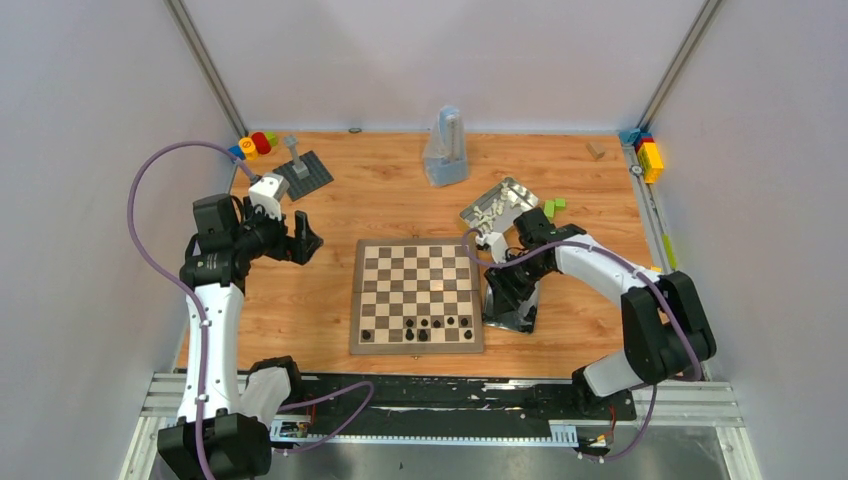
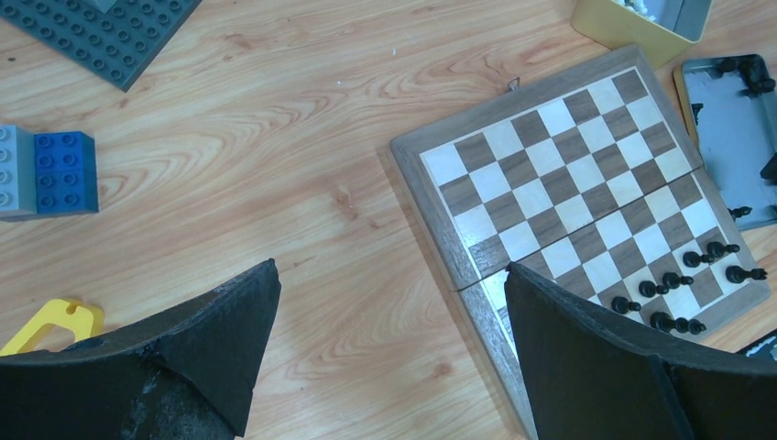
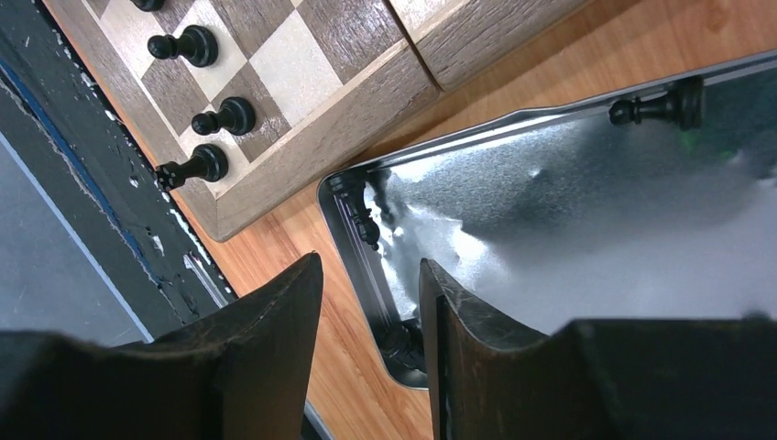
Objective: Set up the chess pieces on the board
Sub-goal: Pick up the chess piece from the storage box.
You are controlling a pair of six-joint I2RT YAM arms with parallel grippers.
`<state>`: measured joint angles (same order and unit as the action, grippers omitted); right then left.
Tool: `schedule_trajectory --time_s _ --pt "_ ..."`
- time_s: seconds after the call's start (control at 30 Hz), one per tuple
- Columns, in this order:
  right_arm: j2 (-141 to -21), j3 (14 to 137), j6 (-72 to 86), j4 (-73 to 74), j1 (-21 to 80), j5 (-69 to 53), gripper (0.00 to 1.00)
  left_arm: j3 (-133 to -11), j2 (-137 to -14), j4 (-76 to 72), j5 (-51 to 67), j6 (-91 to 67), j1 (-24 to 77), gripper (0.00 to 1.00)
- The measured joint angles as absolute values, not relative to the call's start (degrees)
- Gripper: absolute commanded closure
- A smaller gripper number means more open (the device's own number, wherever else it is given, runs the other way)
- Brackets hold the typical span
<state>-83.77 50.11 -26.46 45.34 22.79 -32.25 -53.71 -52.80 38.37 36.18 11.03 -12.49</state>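
Chessboard point(image 1: 415, 270): lies flat at the middle of the wooden table point(image 1: 400, 205), far rows bare. Black pieces point(image 1: 424, 334): several stand upright on the two rows nearest the arm bases, clustered toward the right half, with one alone at the left. More black pieces point(image 3: 655, 108) lie on their sides in an open metal tin point(image 3: 550, 229) just beside the board's right edge. White pieces point(image 1: 490, 210): heaped in a second tin point(image 1: 522, 190) beyond the board's far right corner, none on the board. Left gripper point(image 2: 391, 275): held above bare table left of the board, fingers spread wide, nothing between them. Right gripper point(image 3: 369, 266): low over the near corner of the tin of black pieces, fingers a narrow gap apart and straddling its rim. A small dark shape sits in that corner below them, and no grip on it shows. Other items: grey studded plate point(image 1: 303, 172) and coloured blocks point(image 1: 255, 145) at the far left, green blocks point(image 1: 553, 207) near the white pieces' tin, clear bag point(image 1: 445, 150) at the far middle.
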Motion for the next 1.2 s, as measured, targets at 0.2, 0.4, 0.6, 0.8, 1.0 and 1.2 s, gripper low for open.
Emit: schedule_trajectory --time_s 0.2,0.4,0.6,0.8,1.0,1.2 --pt "-87.42 51.07 -29.02 45.52 22.79 -33.63 0.6 -53.56 -52.21 38.35 36.23 11.03 -12.49 0.0" --pt "-89.6 51.09 -30.87 45.63 22.79 -34.13 0.56 -53.49 -52.16 38.33 36.58 11.03 -12.49 0.0" --pt "-91.72 51.11 -31.97 45.67 22.79 -34.2 0.56 -53.49 -52.16 38.33 36.88 11.03 -12.49 0.0" --pt "-93.1 51.51 -32.91 46.35 22.79 -35.24 0.58 -53.49 -52.16 38.33 37.06 11.03 -12.49 0.0" --pt "-94.56 52.05 -33.56 47.27 22.79 -36.99 0.63 -53.47 -51.81 38.33 37.06 11.03 -12.49 0.0" --pt "-95.88 52.51 -34.02 48.21 22.79 -38.11 0.69 -53.15 -51.11 38.33 37.06 11.05 -12.49 0.0"
